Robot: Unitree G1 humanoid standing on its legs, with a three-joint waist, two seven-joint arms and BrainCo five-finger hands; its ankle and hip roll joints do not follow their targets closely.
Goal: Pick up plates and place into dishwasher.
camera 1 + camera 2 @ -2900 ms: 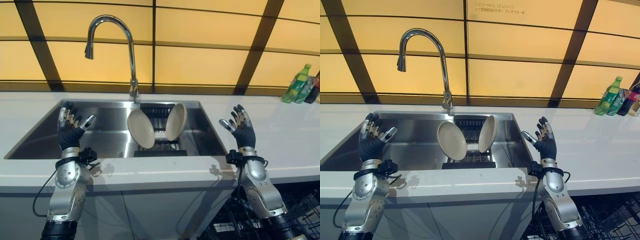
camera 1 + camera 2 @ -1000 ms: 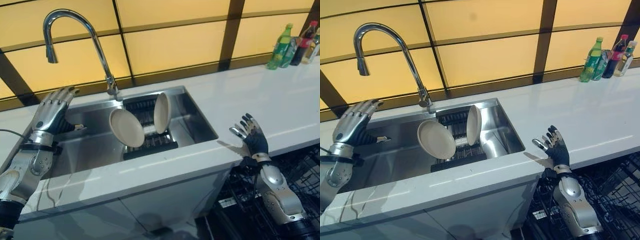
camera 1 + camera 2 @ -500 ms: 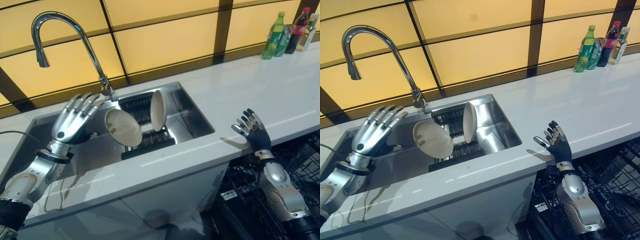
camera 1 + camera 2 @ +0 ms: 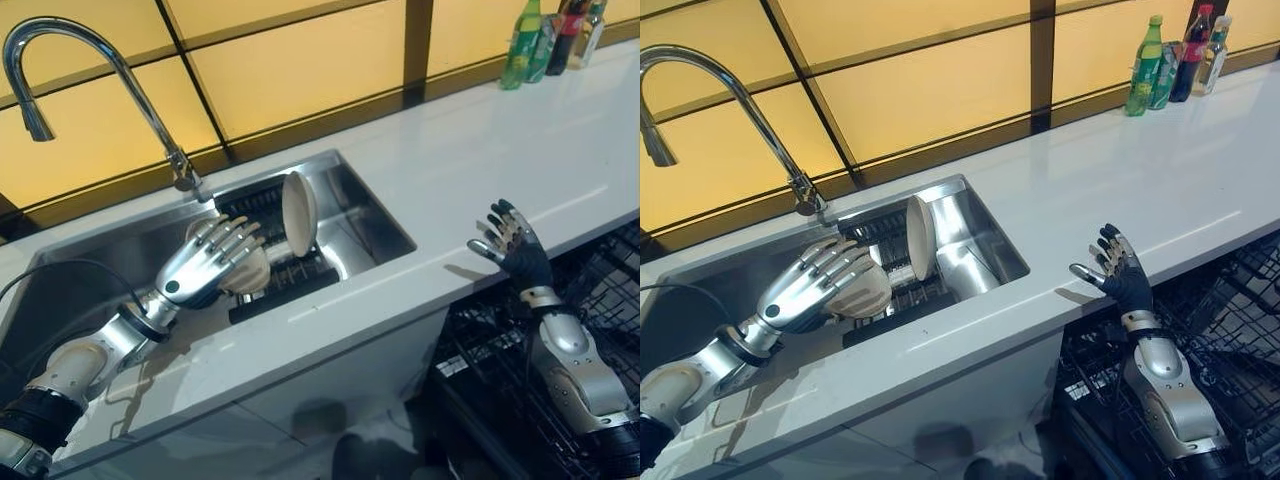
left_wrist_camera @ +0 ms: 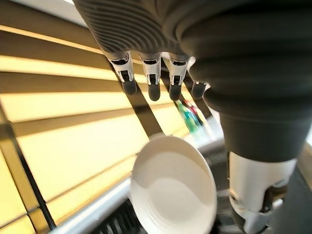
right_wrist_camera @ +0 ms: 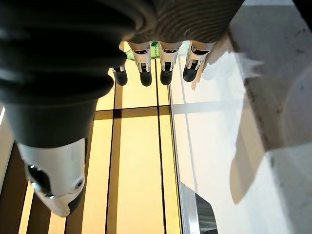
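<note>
Reaching over the sink [image 4: 380, 225], the left hand [image 4: 205, 265] had its fingers spread and nearly straight, stretched across the front of the nearer plate [image 4: 865, 292], which leaned in the dark rack [image 4: 300, 280] at the bottom of the basin. From the head views I could not tell whether the fingertips touched that plate or only hung just in front of it; nothing was pinched or curled round. The left wrist view showed the fingers [image 5: 153, 83] straight in a row with a pale plate [image 5: 173, 187] facing the palm and still apart from it. The second plate [image 4: 298, 212] stood upright on edge in the same rack, just beside the hand. A curved tap [image 4: 95, 75] rose behind the sink. The right hand [image 4: 515, 250] was held up beside the front edge of the white desk [image 4: 520, 150], fingers spread wide, holding nothing and touching nothing. Below it lay the dark wire basket of the dishwasher [image 4: 480, 370]. Bottles [image 4: 1170, 60] stood at the far end of the desk.
</note>
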